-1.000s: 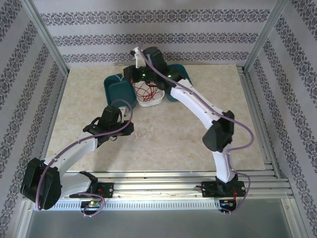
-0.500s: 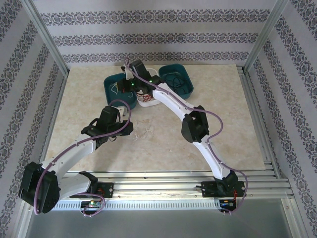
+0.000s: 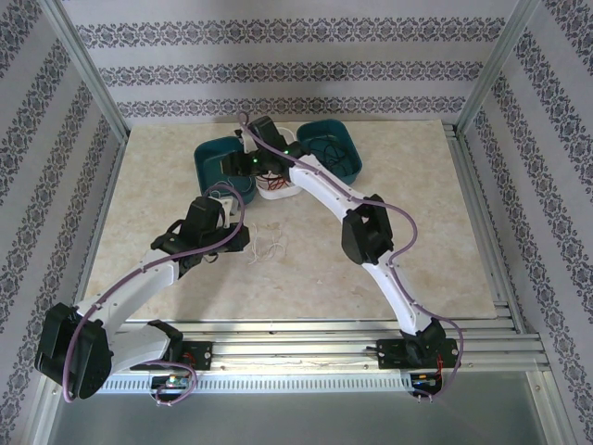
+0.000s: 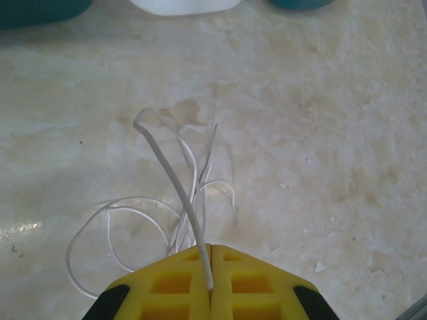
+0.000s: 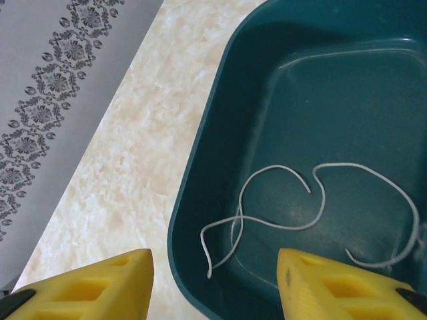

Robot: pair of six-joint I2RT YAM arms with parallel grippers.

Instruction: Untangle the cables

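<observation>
Thin white flexible wires (image 4: 170,175) show pale on the cream stone-look tabletop (image 4: 333,133), marbled in beige. The rounded plastic bin (image 5: 220,133) is deep teal; the papered wall (image 5: 53,100) is light grey with dark floral bands.

Glossy tabletop (image 4: 320,133), smooth plastic bin (image 5: 220,120), smooth-sheathed cables (image 4: 175,180)

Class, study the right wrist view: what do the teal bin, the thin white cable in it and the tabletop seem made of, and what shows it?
Teal bin: likely moulded plastic, smooth with soft sheen, rounded corners. White cable: probably plastic-sheathed wire, thin, lying in loose curves. Tabletop: cream marble pattern, somewhat glossy; stone or printed laminate, cannot tell.
</observation>
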